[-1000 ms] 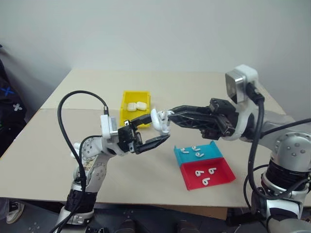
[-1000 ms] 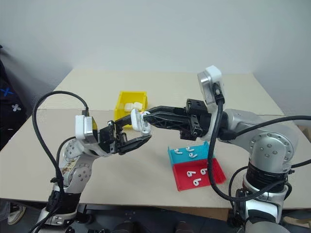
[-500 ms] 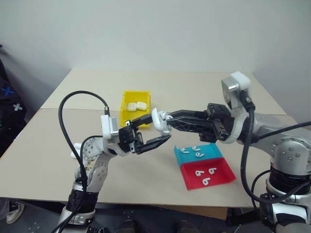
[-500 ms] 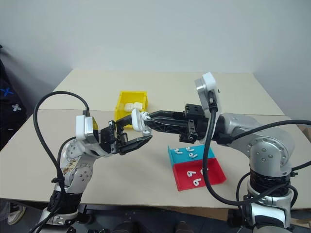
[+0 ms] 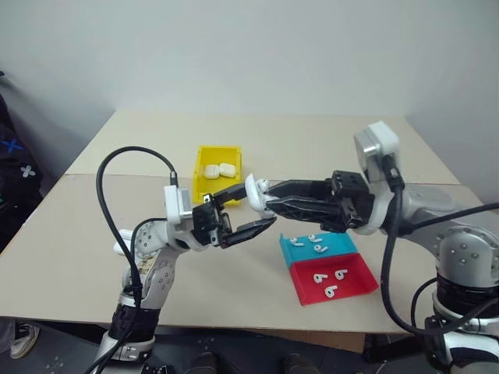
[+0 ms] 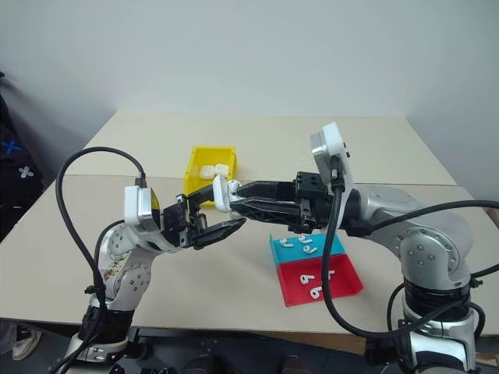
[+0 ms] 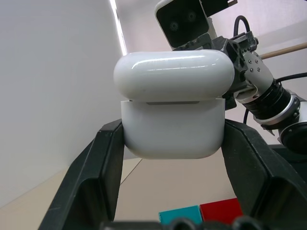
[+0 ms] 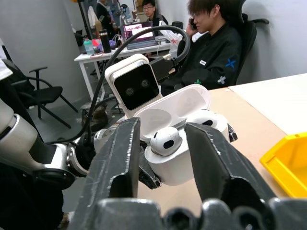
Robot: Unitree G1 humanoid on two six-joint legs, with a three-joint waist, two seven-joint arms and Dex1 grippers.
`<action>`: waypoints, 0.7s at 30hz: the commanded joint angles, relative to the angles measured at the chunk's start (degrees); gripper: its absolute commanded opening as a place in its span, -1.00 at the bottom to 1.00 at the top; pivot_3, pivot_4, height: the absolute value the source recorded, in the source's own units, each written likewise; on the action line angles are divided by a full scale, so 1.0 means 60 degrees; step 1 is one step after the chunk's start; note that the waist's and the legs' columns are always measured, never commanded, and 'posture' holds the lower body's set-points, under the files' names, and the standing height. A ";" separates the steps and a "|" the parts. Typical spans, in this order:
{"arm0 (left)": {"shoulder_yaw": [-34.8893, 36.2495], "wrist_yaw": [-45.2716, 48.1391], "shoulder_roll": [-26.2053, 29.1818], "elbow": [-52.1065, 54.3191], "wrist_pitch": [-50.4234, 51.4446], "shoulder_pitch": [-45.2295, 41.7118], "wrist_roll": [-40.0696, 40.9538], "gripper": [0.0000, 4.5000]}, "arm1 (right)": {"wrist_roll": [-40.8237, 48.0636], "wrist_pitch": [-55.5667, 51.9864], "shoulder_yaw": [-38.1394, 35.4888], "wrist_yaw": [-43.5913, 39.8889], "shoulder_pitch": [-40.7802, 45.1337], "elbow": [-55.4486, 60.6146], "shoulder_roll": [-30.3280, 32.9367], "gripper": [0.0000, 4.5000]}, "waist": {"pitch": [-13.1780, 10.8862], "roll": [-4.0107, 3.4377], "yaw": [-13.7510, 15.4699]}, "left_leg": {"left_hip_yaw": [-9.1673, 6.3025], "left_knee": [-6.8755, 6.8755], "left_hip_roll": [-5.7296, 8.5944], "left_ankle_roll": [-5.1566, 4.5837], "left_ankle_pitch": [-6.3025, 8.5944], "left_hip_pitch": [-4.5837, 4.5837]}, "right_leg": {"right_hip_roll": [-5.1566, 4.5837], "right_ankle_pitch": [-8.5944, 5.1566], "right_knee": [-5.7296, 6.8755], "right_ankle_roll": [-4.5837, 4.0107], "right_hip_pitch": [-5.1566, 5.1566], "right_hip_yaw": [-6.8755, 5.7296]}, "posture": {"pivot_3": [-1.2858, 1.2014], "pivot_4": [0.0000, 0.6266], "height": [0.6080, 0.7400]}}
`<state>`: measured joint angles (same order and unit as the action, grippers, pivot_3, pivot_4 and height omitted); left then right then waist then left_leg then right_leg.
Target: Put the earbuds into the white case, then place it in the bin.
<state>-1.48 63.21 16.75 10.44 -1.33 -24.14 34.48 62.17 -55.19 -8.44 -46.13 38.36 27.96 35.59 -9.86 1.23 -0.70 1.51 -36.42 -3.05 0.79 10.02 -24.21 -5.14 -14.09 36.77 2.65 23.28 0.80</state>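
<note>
Beige counter [image 5: 93,234], mid-air work | left pincer [image 5: 248,209] clamped on small glossy white hinged case [image 8: 180,143], lid up | right pincer [image 8: 160,139] parted astride a seated white earbud [image 8: 165,139] | press yours squarely down, then close lid.

Head stereo looks down; wrist cameras closely face the white case [image 7: 172,112].

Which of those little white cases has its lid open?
The white case held up by the left gripper, an earbud sitting in it. The two cases in the yellow bin lie closed.
</note>
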 commanded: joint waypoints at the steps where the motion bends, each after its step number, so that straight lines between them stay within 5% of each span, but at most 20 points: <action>1: 0.0039 0.0012 -0.0009 0.0151 -0.0181 -0.0077 0.0049 0.22 | -0.0199 0.0429 -0.0086 -0.0052 0.0024 0.0121 0.0230 -0.17 | 0.0000 0.0000 -0.0002 | 0.0000 0.0000 0.0000 0.0000 0.0000 0.0000 | -0.0001 -0.0001 0.0000 0.0002 0.0000 0.0001 | 0.03 -0.52 1.00; 11: 0.0110 0.0232 0.0103 -0.0155 -0.0131 -0.0322 0.0010 0.22 | -0.0958 0.1677 -0.0680 -0.1781 0.0082 -0.0724 0.1573 -0.17 | -0.0002 0.0003 0.0012 | 0.0001 0.0000 0.0002 -0.0002 0.0001 -0.0003 | -0.0002 -0.0001 -0.0008 0.0007 -0.0001 -0.0001 | 0.03 -0.52 1.00; 20: -0.0176 0.0181 -0.0370 -0.0712 -0.0535 -0.0710 -0.0394 0.22 | -0.2724 0.2866 0.0830 -0.4196 0.2892 -0.3419 0.1938 -0.17 | -0.0002 0.0001 -0.0018 | 0.0003 0.0005 0.0000 -0.0003 0.0001 0.0001 | 0.0003 -0.0003 -0.0009 0.0013 0.0006 0.0004 | 0.03 -0.52 1.00; 21: -0.0207 0.0164 -0.0414 -0.0735 -0.0558 -0.0730 -0.0431 0.22 | -0.2821 0.2995 0.0934 -0.4469 0.3083 -0.3613 0.1889 -0.33 | -0.0002 0.0001 -0.0013 | 0.0003 0.0005 0.0002 -0.0003 0.0001 -0.0003 | 0.0001 0.0002 -0.0011 0.0005 0.0006 0.0004 | 0.03 -0.52 1.00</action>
<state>-2.34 64.48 14.65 5.39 -3.38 -27.13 32.15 46.09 -39.75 -2.91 -69.92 54.74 7.48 46.95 -9.88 1.24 -0.78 1.53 -36.39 -3.04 0.77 10.03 -24.26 -5.13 -14.06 36.68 2.66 23.33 0.82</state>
